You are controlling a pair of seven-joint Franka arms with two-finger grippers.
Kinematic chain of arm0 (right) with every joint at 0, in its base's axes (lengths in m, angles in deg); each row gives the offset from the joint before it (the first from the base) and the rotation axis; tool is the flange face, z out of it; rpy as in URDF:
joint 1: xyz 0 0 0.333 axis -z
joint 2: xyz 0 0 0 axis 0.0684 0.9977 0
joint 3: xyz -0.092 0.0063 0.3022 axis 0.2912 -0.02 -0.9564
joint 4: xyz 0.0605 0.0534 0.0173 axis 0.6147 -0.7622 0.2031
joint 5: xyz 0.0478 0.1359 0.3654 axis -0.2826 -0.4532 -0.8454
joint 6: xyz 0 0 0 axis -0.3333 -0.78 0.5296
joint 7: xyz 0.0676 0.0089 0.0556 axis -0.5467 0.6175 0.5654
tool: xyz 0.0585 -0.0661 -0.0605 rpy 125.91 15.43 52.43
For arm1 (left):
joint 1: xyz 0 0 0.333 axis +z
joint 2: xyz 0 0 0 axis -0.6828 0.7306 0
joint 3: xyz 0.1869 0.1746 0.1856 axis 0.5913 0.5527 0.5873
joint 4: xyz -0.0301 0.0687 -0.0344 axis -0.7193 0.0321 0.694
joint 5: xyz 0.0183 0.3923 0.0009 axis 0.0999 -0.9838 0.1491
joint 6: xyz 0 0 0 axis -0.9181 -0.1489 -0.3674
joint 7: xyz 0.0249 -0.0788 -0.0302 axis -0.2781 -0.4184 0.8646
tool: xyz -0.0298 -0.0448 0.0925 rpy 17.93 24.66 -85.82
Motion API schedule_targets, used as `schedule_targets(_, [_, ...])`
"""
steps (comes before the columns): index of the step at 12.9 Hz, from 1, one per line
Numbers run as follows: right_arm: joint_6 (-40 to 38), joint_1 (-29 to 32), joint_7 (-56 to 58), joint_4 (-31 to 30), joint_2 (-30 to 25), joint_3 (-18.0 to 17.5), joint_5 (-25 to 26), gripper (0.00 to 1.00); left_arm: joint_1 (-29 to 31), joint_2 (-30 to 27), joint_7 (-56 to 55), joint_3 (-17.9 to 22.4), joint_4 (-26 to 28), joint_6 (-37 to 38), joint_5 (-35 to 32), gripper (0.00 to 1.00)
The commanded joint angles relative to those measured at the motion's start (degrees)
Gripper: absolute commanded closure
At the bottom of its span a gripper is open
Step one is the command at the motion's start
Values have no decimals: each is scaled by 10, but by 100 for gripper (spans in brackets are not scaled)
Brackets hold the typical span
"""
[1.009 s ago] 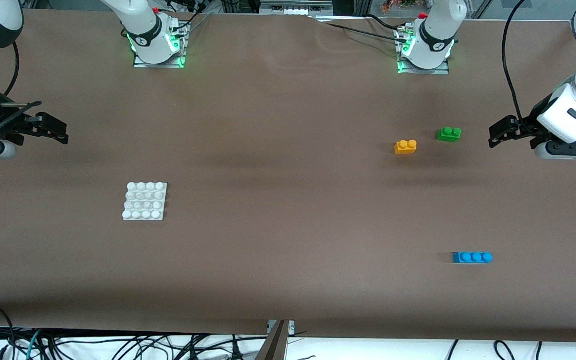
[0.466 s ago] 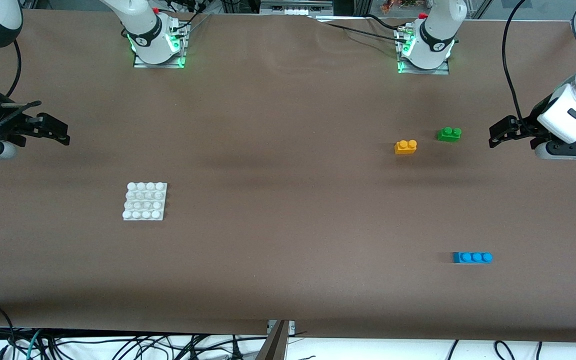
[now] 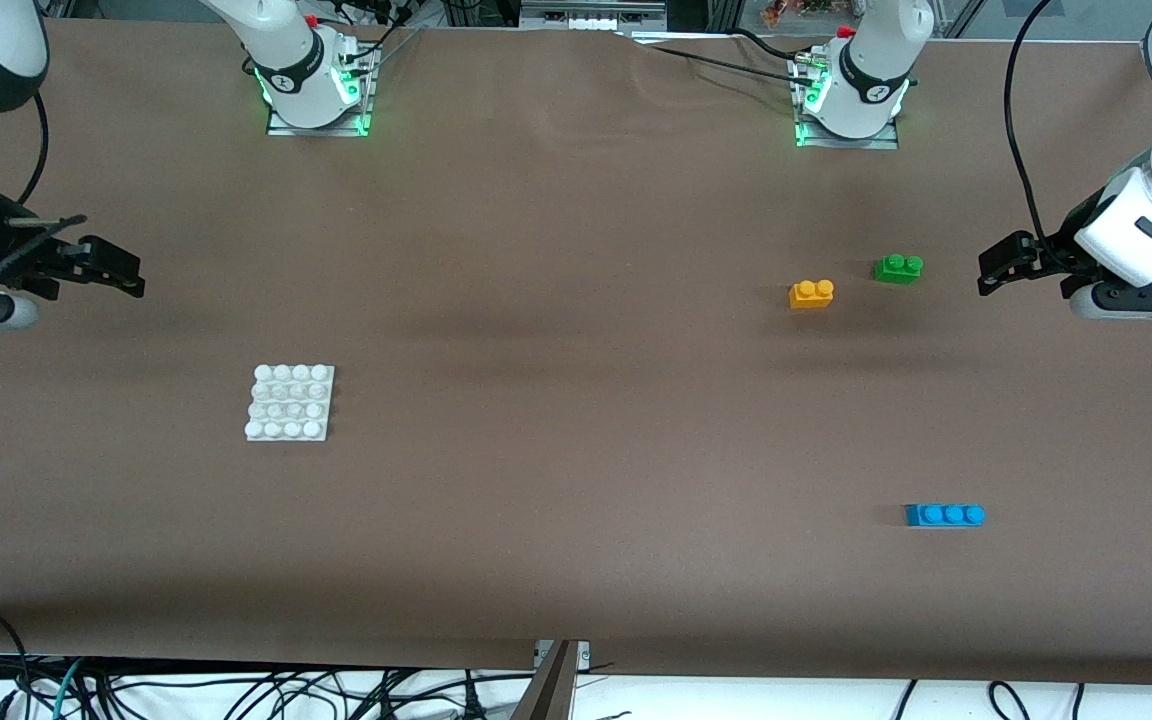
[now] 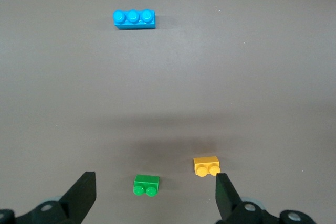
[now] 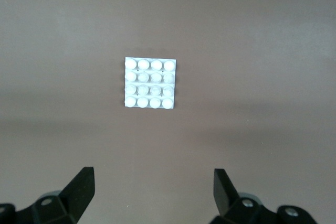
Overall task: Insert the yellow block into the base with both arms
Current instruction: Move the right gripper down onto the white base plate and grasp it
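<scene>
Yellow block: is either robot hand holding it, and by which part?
Nothing is held. The yellow block lies free on the table beside the green brick; left gripper and right gripper are open.

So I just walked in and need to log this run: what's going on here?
Nothing is held yet. The left gripper hangs open at its end of the table, beside the green brick and yellow block. The right gripper hangs open at its own end; the white base lies nearer the camera. A blue brick lies apart.

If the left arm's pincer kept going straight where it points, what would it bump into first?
Probably the green brick: it lies between the open left pincer's fingers, slightly before the yellow block. Depth is uncertain.
</scene>
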Motion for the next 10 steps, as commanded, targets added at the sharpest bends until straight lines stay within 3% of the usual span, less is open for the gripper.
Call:
schedule_targets(1, [12, 6, 3, 9, 49, 1, -2, 0, -2, -3, 14, 4, -6, 8, 2, 0])
schedule_targets(6, [69, 15, 3, 6, 124, 1, -11, 0, -2, -3, 14, 4, -6, 9, 2, 0])
schedule_targets(10, [221, 13, -9, -66, 154, 0, -73, 0, -2, -3, 15, 4, -6, 9, 2, 0])
